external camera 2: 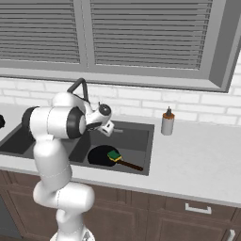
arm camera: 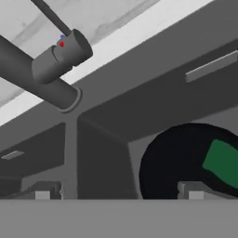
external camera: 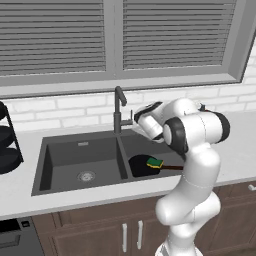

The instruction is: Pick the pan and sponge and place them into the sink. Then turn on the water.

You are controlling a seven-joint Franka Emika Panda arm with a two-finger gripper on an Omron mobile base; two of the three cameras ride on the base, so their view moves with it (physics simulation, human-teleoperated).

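In front of the brown cupboards (external camera 2: 155,212) the white robot arm (external camera: 192,175) bends up over the white counter (external camera 2: 197,162). Just past the counter's front edge is the dark grey sink (external camera: 65,160) with two bowls. The black pan (external camera: 141,165) lies in the right bowl, and its thin handle (external camera 2: 130,165) leans up toward the front rim. The little green sponge (external camera: 155,162) sits on the pan, near where the handle starts. The left bowl has a round silver drain (external camera: 86,175) in its floor. The gripper (arm camera: 119,194) hangs above the sink, over the right bowl, with its two fingers wide apart and nothing between them. A bit farther back stands the tall dark faucet (external camera: 119,107), close to the gripper. A soap bottle (external camera 2: 167,122) stands on the counter to the right. Behind it all is a white brick wall (external camera: 60,111) and a window with closed blinds (external camera: 55,32).
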